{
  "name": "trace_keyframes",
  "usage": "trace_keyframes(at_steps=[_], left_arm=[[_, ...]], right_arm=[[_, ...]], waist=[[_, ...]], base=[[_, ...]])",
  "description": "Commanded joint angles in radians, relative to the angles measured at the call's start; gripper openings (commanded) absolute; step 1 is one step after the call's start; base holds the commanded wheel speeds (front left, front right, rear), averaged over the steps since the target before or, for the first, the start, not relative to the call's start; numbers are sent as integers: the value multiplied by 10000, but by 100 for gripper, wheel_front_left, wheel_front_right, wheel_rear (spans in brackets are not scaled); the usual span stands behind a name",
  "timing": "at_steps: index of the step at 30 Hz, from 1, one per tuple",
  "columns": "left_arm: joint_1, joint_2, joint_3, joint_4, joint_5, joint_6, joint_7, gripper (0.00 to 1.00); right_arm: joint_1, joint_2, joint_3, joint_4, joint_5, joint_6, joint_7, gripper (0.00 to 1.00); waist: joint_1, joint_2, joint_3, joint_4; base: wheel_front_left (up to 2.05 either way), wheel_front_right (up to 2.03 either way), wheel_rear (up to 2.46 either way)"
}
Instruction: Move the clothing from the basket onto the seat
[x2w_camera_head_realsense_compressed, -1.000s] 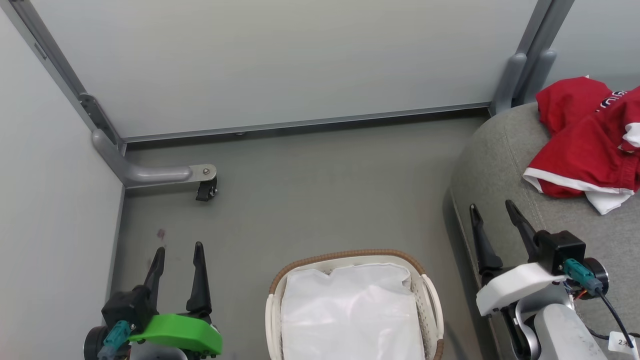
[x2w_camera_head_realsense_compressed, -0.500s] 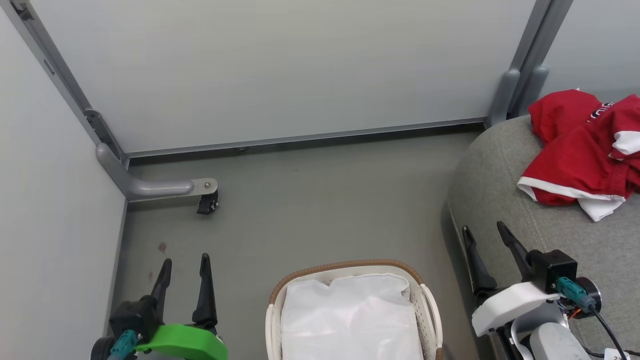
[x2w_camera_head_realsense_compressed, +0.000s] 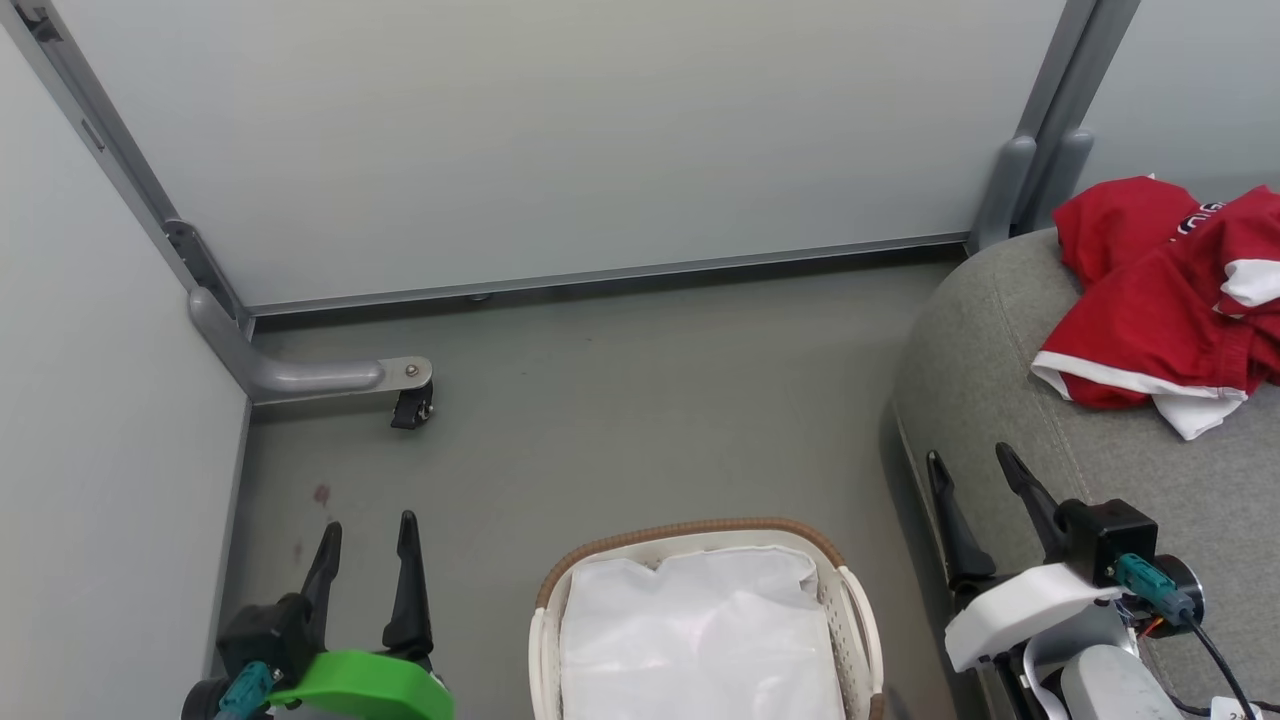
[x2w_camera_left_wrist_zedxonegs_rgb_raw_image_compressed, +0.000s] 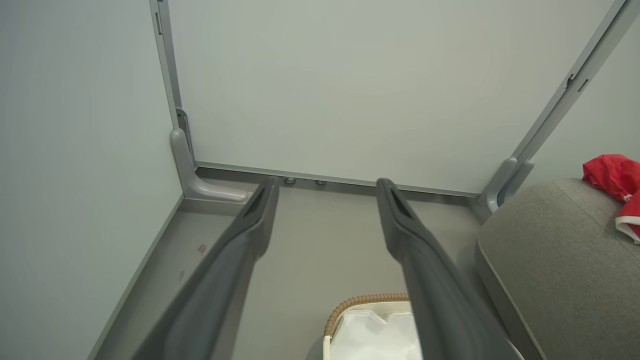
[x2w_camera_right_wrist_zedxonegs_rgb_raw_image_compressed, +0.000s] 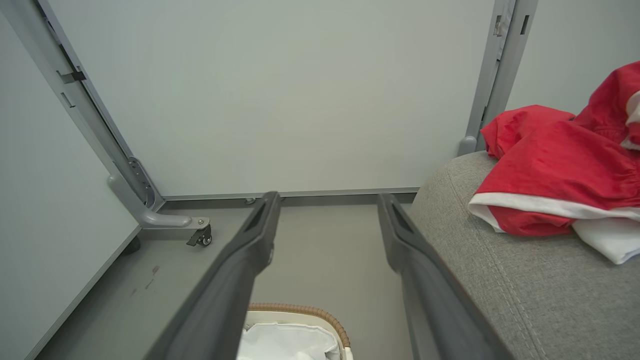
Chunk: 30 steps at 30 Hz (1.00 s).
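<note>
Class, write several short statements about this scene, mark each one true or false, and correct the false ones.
1. The red clothing lies on the grey seat. True.
2. A red garment sits in the basket. False: the basket shows its white liner, nothing red.
3. The left gripper and the right gripper are both open and hold nothing. True.
4. The right gripper touches the clothing. False: it hangs apart from it, near the seat's edge.
5. The basket stands on the floor. True.

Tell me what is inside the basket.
The basket holds a rumpled white liner, with no garment on top of it. Its near end runs off the picture, and anything under the liner is covered.
</note>
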Motion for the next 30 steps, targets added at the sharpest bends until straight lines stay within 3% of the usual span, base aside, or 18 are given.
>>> trace_keyframes(at_steps=[1,2,3,6,9,30], left_arm=[[44,12,9,35,-112,-24,-3,100],[43,12,-17,52,-107,-48,-3,100],[4,-4,-56,139,-76,-32,6,0],[49,-13,-82,397,-114,-33,19,0],[-44,-12,126,323,-1167,-84,334,0],[-309,-5,726,43,-4300,-235,1254,0]], right_arm=[[63,-40,-31,-27,28,-15,-21,100],[64,-39,-38,-36,31,-15,-21,100],[17,11,-12,68,19,0,7,0],[170,63,-7,333,63,0,48,0],[142,55,-170,256,1233,-1,387,0],[205,29,-526,-132,4740,-3,1270,0]], waist=[[1,0,-3,-1],[1,0,-6,-1],[1,0,-6,-2],[1,0,-6,-3],[1,0,-15,-13],[1,0,-45,-47]], base=[[0,0,0],[0,0,0],[0,0,0],[0,0,0],[0,0,0],[0,0,0]])
